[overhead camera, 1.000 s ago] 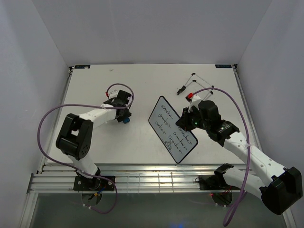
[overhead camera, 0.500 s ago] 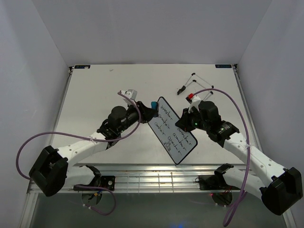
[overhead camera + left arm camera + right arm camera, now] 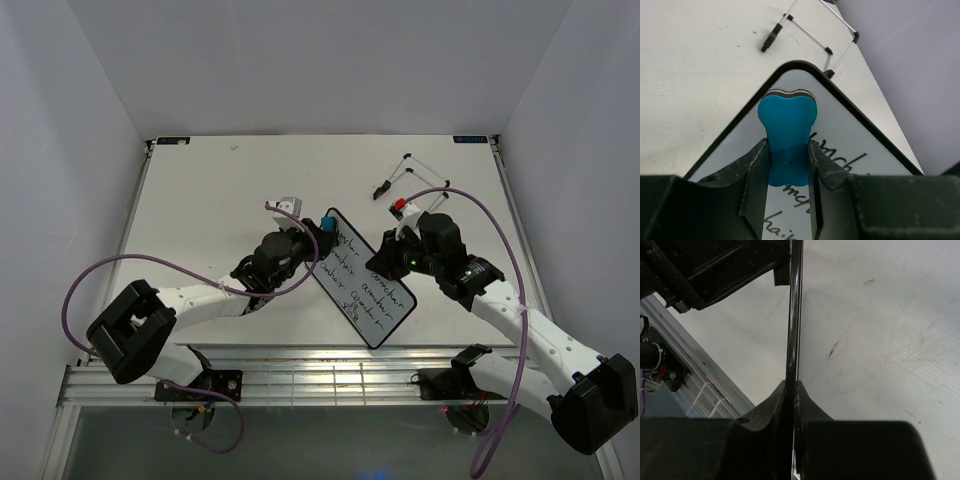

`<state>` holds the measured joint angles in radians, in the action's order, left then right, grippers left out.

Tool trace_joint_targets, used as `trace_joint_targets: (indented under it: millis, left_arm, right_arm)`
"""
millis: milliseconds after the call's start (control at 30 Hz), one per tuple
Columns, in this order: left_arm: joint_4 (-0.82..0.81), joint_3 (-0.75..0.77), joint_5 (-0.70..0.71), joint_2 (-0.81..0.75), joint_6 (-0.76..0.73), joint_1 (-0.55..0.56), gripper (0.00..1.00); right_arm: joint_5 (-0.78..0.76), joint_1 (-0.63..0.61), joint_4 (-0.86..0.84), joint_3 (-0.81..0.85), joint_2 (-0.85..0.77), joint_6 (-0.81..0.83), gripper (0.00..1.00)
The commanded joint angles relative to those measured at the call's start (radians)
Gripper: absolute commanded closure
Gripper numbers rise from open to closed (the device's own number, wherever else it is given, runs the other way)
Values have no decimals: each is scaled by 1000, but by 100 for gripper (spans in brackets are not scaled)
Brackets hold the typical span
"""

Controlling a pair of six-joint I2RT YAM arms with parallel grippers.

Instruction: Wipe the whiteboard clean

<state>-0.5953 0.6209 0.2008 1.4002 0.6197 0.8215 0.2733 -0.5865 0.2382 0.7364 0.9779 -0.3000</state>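
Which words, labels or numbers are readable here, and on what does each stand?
Whiteboard: rows of black cursive handwriting, apparently "armchair" over and over; close up, the blue eraser covers part.
Dark stickers at the table's far corners: too small to read.

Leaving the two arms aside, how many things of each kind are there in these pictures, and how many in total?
whiteboard: 1
blue eraser: 1
black wire stand: 1
Total: 3
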Motion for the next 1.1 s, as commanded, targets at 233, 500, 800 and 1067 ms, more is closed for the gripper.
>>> trace_joint_targets:
  millis: [233, 500, 800, 1067]
  left_arm:
    - [-142, 27, 71, 102, -57, -7, 100]
    - [-251, 62, -121, 189, -77, 28, 100]
    - [-251, 89, -63, 220, -84, 174, 100]
    - [-247, 34, -25, 177, -57, 235, 100]
  right_arm:
    - [147, -3, -100, -3, -42, 9, 92]
    - [142, -1, -97, 3, -4, 21, 92]
    - [138, -1, -97, 32, 22, 29, 92]
    - [141, -3, -102, 41, 21, 29, 92]
